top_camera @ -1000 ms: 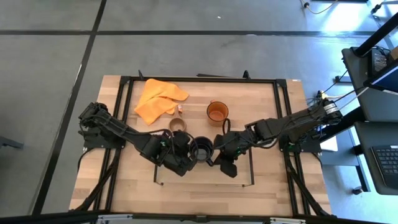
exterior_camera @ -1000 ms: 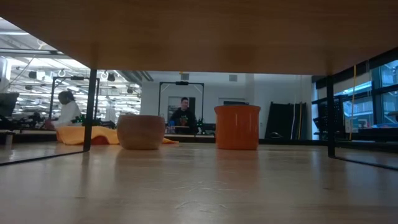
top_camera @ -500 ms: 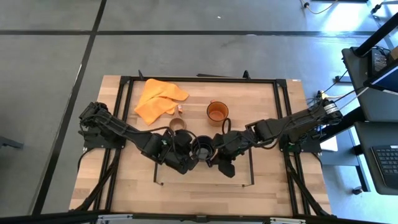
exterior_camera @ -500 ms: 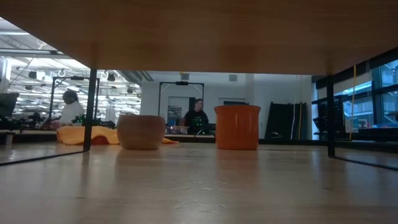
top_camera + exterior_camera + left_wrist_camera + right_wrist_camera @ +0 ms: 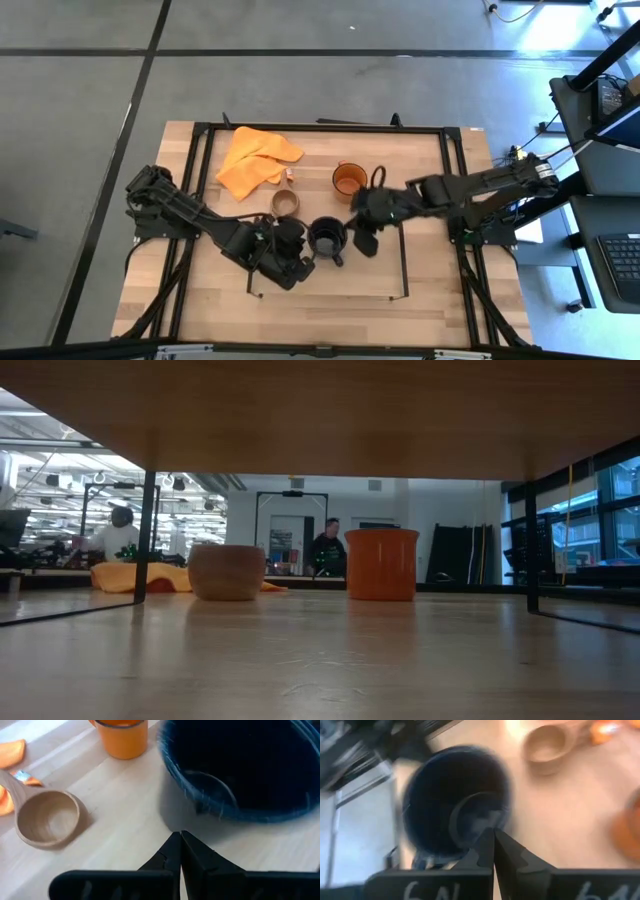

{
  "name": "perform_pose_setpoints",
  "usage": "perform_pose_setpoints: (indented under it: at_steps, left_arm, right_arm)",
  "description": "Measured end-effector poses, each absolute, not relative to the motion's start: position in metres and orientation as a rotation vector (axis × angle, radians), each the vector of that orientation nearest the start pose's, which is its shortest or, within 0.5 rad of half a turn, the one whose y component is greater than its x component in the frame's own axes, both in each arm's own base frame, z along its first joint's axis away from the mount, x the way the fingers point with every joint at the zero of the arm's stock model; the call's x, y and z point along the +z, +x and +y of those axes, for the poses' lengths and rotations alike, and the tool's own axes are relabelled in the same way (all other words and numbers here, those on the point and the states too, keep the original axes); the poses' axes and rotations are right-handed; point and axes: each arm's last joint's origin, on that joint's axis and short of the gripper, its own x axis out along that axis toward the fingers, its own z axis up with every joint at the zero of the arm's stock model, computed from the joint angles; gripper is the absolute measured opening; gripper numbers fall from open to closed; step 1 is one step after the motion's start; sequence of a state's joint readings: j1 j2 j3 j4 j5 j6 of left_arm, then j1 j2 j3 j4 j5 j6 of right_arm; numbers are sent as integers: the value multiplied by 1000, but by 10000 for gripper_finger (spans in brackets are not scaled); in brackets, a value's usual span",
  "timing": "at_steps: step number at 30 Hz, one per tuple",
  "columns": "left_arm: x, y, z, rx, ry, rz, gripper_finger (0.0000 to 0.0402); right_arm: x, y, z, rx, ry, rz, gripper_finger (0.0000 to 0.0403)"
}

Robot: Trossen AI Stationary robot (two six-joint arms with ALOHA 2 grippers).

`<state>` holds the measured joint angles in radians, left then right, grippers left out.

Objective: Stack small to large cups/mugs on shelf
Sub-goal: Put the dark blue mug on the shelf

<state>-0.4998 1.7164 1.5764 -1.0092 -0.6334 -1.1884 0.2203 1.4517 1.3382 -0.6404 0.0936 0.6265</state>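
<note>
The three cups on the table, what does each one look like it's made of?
Small wooden cup: light wood, matte, faint grain on bowl and handle. Black mug: dark, slightly glossy rim, likely ceramic or enamelled metal; hard to tell. Orange mug: smooth, evenly coloured, probably plastic, possibly glazed ceramic.

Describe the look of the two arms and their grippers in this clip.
Both arms are dark, jointed and bulky, with black cables trailing at their bases. The left gripper ends in two black, wedge-shaped fingers tapering to points. The right gripper has the same black fingers, and its body carries pale markings, cut off at the frame edge.
</note>
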Motion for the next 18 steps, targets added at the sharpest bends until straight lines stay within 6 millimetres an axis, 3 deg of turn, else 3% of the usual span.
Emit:
perform_pose_setpoints:
  at_steps: [4,7,11,18]
  left_arm:
    - [307,308,-159,632,-505,724,3]
    - [307,306,-163,630,-515,721,1]
    - [307,304,-166,627,-508,721,5]
    - [307,304,-164,642,-495,700,4]
  right_arm:
    - [327,307,39,-195,492,764,2]
    - [335,309,28,-143,533,709,2]
    - [337,308,28,-101,551,716,2]
    - [328,304,25,-218,494,780,1]
